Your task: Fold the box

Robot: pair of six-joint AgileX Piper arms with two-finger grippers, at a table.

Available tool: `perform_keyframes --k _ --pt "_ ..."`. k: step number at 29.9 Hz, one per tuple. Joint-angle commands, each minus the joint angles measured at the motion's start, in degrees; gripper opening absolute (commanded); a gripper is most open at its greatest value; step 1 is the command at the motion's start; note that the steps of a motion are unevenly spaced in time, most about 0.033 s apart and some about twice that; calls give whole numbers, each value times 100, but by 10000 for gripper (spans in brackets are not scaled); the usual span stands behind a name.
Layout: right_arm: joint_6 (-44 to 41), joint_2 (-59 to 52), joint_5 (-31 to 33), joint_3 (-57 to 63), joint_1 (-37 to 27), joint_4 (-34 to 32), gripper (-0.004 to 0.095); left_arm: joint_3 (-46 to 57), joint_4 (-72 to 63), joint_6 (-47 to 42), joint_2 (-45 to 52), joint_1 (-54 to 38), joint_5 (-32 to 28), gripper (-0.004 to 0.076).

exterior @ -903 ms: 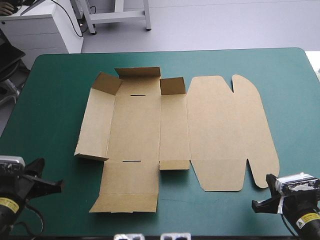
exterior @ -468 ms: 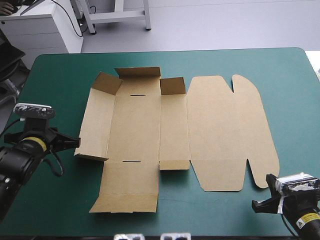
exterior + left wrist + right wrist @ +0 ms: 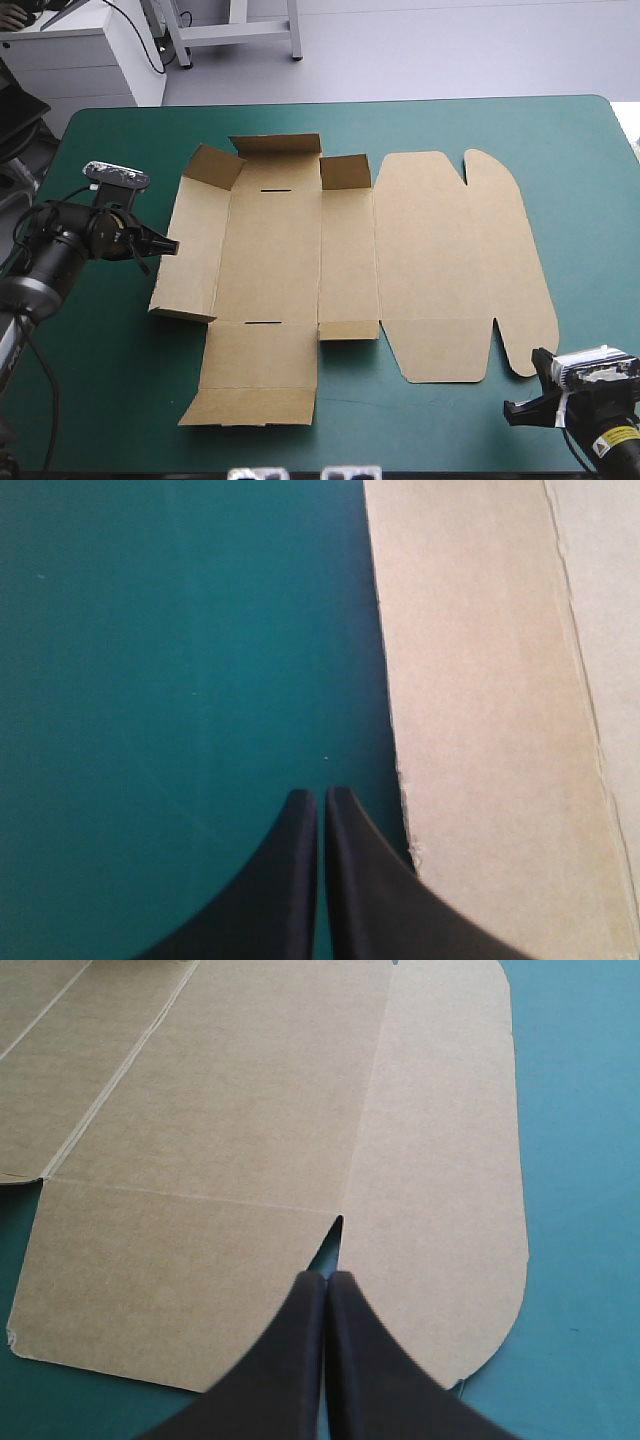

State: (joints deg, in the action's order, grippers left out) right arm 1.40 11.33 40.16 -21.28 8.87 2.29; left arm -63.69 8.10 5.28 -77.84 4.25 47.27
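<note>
Teal-green cover, spread brown box

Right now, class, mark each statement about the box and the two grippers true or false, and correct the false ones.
1. The left gripper is shut. True.
2. The box lies entirely flat. False: flaps along its far edge stand raised.
3. The left gripper is beside the box's left edge. True.
4. The right gripper grips the box's near edge. False: it is shut on nothing, by the box's near right corner.
</note>
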Motion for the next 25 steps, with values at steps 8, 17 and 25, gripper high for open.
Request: perform_keyframes --k 8,17,25 --pt "24 72 -424 -151 -3 19 -14 -247 -3695 3757 -630 -1764 425 16" --pt "24 72 -424 -151 -3 19 -14 -247 -6024 5060 -1289 -2871 1874 15" --pt "24 72 -424 -151 -3 19 -14 -247 -6031 5230 -1769 -2859 2622 138"
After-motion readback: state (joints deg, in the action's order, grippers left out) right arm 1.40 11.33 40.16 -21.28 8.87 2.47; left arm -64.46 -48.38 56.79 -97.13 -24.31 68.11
